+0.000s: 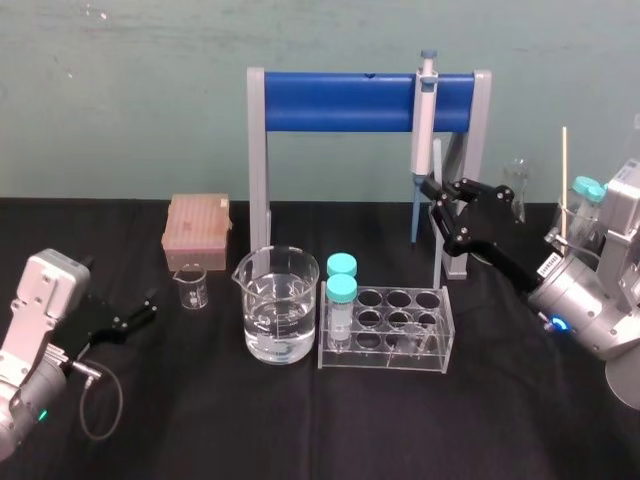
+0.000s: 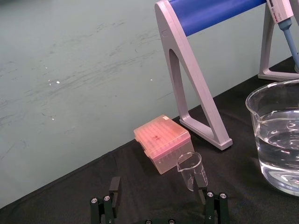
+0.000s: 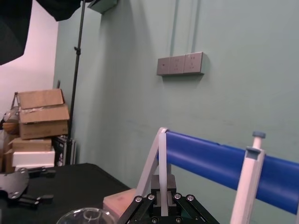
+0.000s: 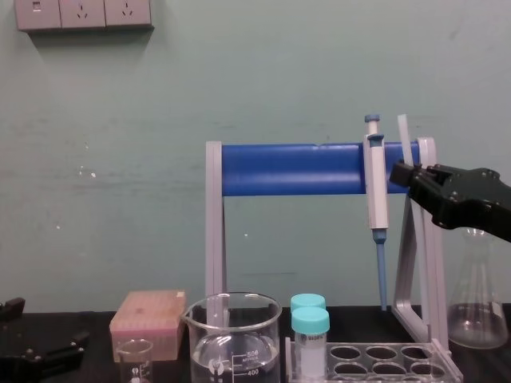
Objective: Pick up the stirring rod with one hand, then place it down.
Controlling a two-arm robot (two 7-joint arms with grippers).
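I find the left pincer (image 1: 143,310) low at the near left of the desk (image 1: 150,430), fingers spread and holding nothing. At the far right, beside the hanging pipette (image 1: 424,120), the right pincer (image 1: 438,210) is clamped on the stirring rod (image 1: 437,160), which it holds upright above the tube rack (image 1: 445,330).

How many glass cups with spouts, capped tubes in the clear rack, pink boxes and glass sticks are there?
Glass cups: 2, big cup and small cup
Capped tubes in the rack: 2, front tube and back tube
Pink box: 1
Glass stick: 1, in the right gripper
Total: 6
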